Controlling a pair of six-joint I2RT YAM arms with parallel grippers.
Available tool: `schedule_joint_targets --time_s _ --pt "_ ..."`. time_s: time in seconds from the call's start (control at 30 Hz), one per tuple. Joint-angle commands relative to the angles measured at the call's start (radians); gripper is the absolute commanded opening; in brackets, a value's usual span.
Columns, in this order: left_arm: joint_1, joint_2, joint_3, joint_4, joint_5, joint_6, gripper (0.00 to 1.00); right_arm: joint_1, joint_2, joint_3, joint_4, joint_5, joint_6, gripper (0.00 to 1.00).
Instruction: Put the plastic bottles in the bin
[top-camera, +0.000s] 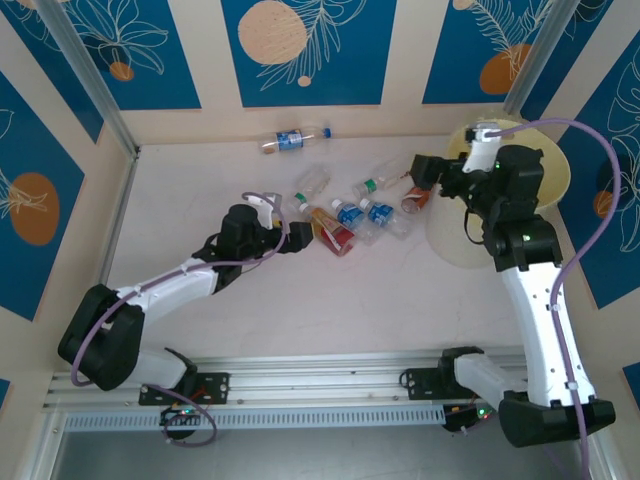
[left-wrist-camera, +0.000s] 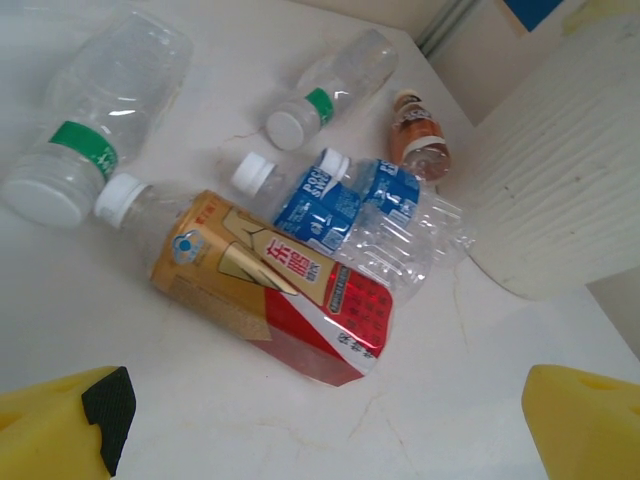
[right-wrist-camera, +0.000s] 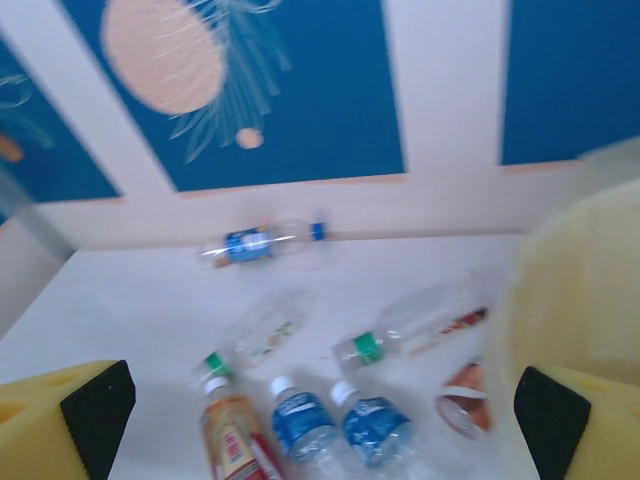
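Much is left, I judge: a group of bottles (top-camera: 350, 213) lies at the middle of the surface (top-camera: 250, 300), beside the bin (top-camera: 555, 170) at its far right corner. A lone bottle (top-camera: 292, 140) lies at the far edge. The left hand (top-camera: 305, 238) and the right hand (top-camera: 420, 175) are wide and empty.

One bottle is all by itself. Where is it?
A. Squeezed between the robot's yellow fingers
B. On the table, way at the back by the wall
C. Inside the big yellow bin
B: the lone bottle, with its blue label, lies flat at the far edge of the table next to the wall, apart from the bunch of bottles in the middle.
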Motion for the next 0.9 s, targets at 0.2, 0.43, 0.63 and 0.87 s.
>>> schedule_joint_targets --time_s 0.2,0.43,0.63,0.87 --pt "0.004 -0.021 -0.031 -0.009 -0.065 -0.050 1.00 0.170 0.140 0.004 -0.090 -0.156 -0.101 0.99" --pt "0.008 -0.028 -0.043 -0.005 -0.076 -0.066 1.00 0.238 0.355 0.035 -0.240 0.061 -0.029 1.00" --pt "0.014 -0.028 -0.052 0.001 -0.088 -0.076 1.00 0.243 0.566 0.089 -0.312 0.320 0.003 1.00" --pt "0.016 -0.032 -0.057 0.004 -0.088 -0.084 1.00 0.238 0.838 0.234 -0.324 0.520 -0.079 0.83"
